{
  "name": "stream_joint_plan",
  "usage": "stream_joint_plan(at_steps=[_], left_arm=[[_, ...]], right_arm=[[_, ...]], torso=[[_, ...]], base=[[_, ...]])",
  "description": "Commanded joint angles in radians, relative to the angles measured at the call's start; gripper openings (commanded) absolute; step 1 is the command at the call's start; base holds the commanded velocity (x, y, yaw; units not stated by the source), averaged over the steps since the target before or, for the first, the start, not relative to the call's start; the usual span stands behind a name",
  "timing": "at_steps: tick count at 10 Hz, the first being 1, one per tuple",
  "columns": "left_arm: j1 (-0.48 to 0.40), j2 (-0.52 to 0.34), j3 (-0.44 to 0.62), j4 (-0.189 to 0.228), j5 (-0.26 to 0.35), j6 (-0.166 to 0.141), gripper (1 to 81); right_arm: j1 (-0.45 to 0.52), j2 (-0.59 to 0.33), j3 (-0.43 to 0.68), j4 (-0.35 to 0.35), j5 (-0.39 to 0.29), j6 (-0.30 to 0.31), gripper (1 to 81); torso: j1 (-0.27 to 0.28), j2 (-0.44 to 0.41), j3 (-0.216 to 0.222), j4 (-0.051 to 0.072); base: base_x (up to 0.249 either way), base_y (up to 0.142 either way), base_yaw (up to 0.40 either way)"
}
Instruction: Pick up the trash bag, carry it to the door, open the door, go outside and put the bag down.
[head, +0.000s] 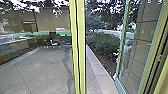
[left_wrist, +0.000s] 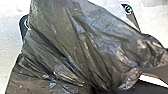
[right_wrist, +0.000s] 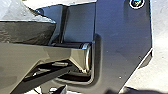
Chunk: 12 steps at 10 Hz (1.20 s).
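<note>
The black trash bag (left_wrist: 75, 47) spreads large and creased across the left wrist view, its folds drawn together at my left gripper (left_wrist: 97, 90), which is shut on it. Part of the dark bag (right_wrist: 27, 32) also shows in the right wrist view, beside the robot's own body parts. In the head view, a glass door (head: 136, 52) with a pale green frame stands open on the right. Through the opening beside it, the outdoors is visible.
A yellow-green upright post (head: 78, 47) stands left of the opening, with glass beyond it. Outside are paving (head: 42, 70), a pale kerb (head: 100, 72) and green bushes (head: 105, 45). Another yellow-green frame edge (head: 161, 67) runs down the far right.
</note>
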Motion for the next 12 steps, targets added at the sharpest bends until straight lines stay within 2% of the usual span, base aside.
stream_joint_plan(at_steps=[1, 10, 12], left_arm=[[-0.059, 0.001, 0.003, 0.006, 0.074, 0.007, 1.0], [-0.062, 0.003, 0.007, 0.008, 0.071, 0.008, 1.0], [-0.062, 0.003, 0.007, 0.009, 0.077, 0.01, 1.0]], right_arm=[[0.043, 0.015, 0.01, -0.003, -0.062, -0.004, 81.1], [0.014, 0.005, -0.001, -0.002, -0.054, 0.002, 81.1], [0.009, -0.003, -0.021, 0.033, -0.051, 0.0, 81.1]], torso=[[0.0, 0.0, 0.0, 0.0], [0.0, 0.0, 0.0, 0.0], [0.0, 0.0, 0.0, 0.0]], base=[[0.0, -0.067, 0.0], [0.0, -0.095, 0.0], [0.0, -0.122, 0.0]])
